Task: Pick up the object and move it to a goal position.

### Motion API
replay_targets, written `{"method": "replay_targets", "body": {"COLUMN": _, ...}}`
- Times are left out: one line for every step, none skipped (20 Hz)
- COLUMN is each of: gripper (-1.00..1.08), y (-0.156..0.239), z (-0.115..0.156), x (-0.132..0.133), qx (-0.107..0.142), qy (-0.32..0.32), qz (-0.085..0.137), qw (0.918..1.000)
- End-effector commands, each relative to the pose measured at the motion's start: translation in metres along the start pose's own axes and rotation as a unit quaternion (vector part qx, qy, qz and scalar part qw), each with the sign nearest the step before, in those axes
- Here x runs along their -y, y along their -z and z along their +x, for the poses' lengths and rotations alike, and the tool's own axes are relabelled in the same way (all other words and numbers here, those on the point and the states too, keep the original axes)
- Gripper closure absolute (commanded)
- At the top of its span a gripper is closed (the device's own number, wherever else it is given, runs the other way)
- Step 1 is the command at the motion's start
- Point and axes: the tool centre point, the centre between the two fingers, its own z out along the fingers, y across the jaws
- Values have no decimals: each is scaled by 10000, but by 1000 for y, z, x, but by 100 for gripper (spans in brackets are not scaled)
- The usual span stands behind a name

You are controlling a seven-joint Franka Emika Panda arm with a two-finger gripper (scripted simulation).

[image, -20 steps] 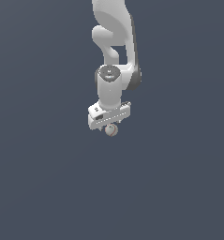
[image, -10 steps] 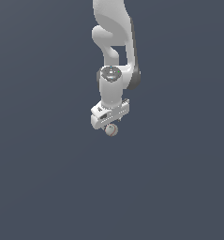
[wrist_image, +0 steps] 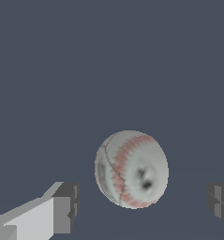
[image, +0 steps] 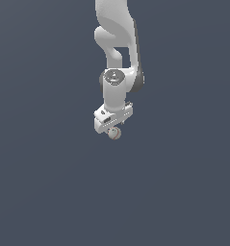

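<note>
Off-white with red seams, the baseball (wrist_image: pixel 131 169) lies between the spread fingers (wrist_image: pixel 64 208), touching neither pad, nearer one than the other; being round, it offers no long axis to align.

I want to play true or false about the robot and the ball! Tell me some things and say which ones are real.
1. The ball is a baseball with red stitches. True.
2. The gripper is squeezing the baseball tight. False: the wrist view shows a gap between the ball and each finger, so the gripper is open.
3. The baseball sits between the two fingers. True.
4. There are two balls. False: only one ball shows.
5. The arm is bright green. False: it is white and grey.
</note>
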Motion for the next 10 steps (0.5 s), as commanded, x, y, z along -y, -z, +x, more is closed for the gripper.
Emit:
{"method": "replay_targets", "body": {"gripper": -92, "y": -7, "z": 0, "x": 1, "qx": 3, "qy": 5, "qz": 3, "qw": 10000}}
{"method": "replay_targets", "body": {"gripper": -92, "y": -12, "z": -1, "x": 1, "qx": 3, "qy": 7, "qz": 3, "qw": 10000}}
{"method": "replay_targets", "body": {"gripper": -92, "y": -16, "z": -1, "x": 1, "qx": 2, "qy": 10, "qz": 3, "qw": 10000}}
{"method": "replay_targets", "body": {"gripper": -92, "y": -22, "z": -1, "x": 1, "qx": 2, "qy": 13, "qz": 4, "qw": 10000}}
{"method": "replay_targets", "body": {"gripper": -92, "y": -27, "z": -1, "x": 1, "qx": 2, "qy": 15, "qz": 4, "qw": 10000}}
{"method": "replay_targets", "body": {"gripper": -92, "y": -32, "z": -1, "x": 1, "qx": 2, "qy": 18, "qz": 4, "qw": 10000}}
{"method": "replay_targets", "body": {"gripper": -92, "y": -35, "z": -1, "x": 1, "qx": 1, "qy": 20, "qz": 4, "qw": 10000}}
{"method": "replay_targets", "body": {"gripper": -92, "y": -39, "z": -1, "x": 1, "qx": 1, "qy": 20, "qz": 4, "qw": 10000}}
{"method": "replay_targets", "body": {"gripper": -92, "y": -41, "z": -1, "x": 1, "qx": 2, "qy": 23, "qz": 3, "qw": 10000}}
{"method": "replay_targets", "body": {"gripper": -92, "y": -43, "z": -1, "x": 1, "qx": 2, "qy": 23, "qz": 3, "qw": 10000}}
